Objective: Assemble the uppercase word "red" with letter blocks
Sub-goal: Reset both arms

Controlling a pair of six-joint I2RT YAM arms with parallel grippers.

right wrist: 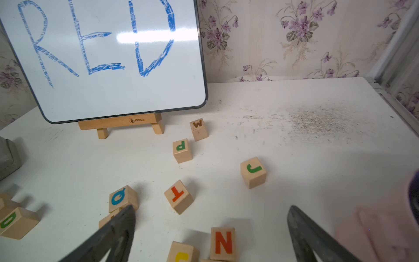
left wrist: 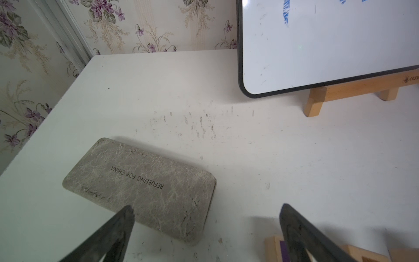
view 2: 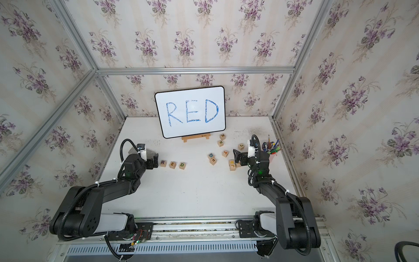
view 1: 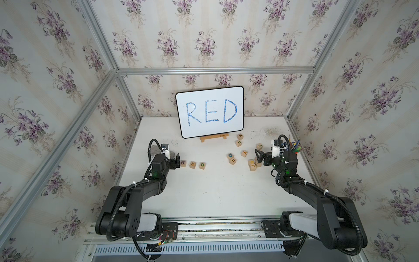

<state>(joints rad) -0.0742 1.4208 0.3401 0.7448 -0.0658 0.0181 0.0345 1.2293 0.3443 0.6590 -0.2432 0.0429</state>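
From my desk the biggest thing is the scuffed white tabletop (view 1: 215, 195). At its far side a white board with RED handwritten in blue (view 1: 209, 112) leans on a small wooden easel (view 1: 214, 137). Both black arms reach low over the table. My left gripper (view 1: 176, 161) has its jaws spread wide with nothing between them, and its wrist view shows table and part of a glasses case behind the gap. My right gripper (view 1: 258, 156) is splayed just as wide and is also empty, hanging over the scatter on its own side. A worn grey glasses case (left wrist: 140, 188) lies just beyond the left gripper, and a pink cup of pens (view 2: 273, 153) stands by the right wall. The spare wooden letter cubes (right wrist: 179, 197), with W, P, J, T, Q and N among them, lie loose and turned every way. The light-wood cube with a dark R (view 1: 183, 162), the light-wood cube with an orange E (view 1: 192, 164) and the light-wood cube with a green D (view 1: 202, 165) sit in a row just beside the left gripper, in reading order with small gaps. I judge the word assembled, so all that is left is drawing the arms clear. No left finger touches the R cube.
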